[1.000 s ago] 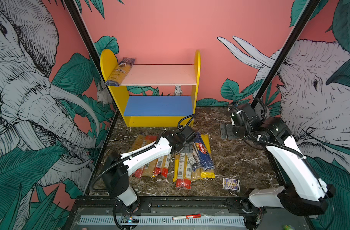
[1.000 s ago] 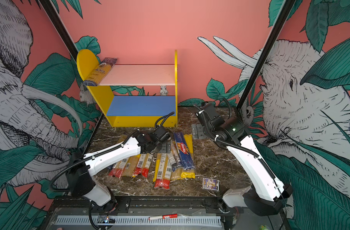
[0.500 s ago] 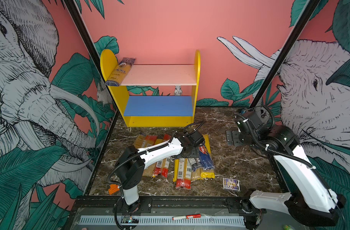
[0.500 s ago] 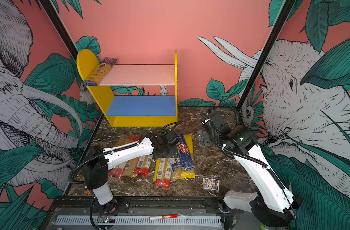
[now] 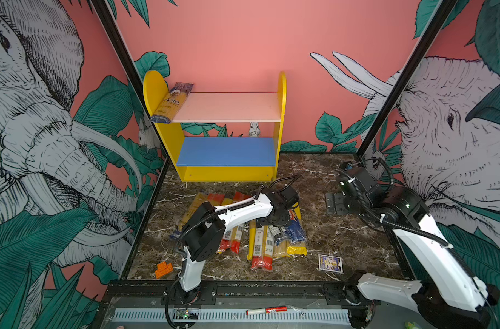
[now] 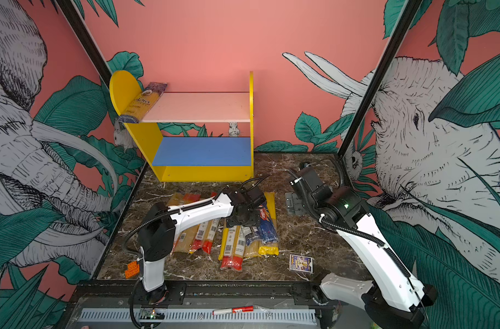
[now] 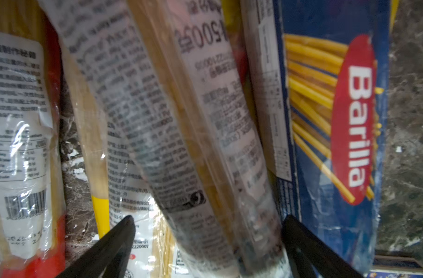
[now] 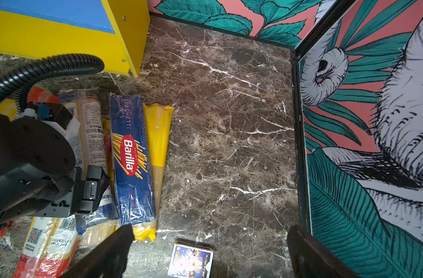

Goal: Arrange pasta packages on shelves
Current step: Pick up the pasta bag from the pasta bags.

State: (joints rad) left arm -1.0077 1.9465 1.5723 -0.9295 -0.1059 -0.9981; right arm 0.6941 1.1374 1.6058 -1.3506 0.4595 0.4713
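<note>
Several pasta packages (image 5: 260,242) lie side by side on the marble floor in front of the shelves (image 5: 281,114). One Ankara packet (image 5: 172,102) leans on the pink upper board at its left end. My left gripper (image 7: 208,217) is open and low over the pile. Its fingers stand either side of a clear-wrapped packet with a white label (image 7: 181,144), right beside the blue Barilla packet (image 7: 338,120). In both top views the left gripper (image 5: 274,220) covers the pile's far end. My right gripper (image 8: 210,228) hangs open and empty over bare floor to the right of the pile.
A small purple-blue card box (image 5: 330,263) lies on the floor right of the pile, just under the right gripper's view. An orange toy block (image 5: 163,269) sits at the front left corner. A red marker (image 5: 267,310) rests on the front rail. Painted walls close in both sides.
My left gripper has come forward from near the shelf's foot and dropped onto the pile, still open. The right arm has drawn back a little toward the right.
</note>
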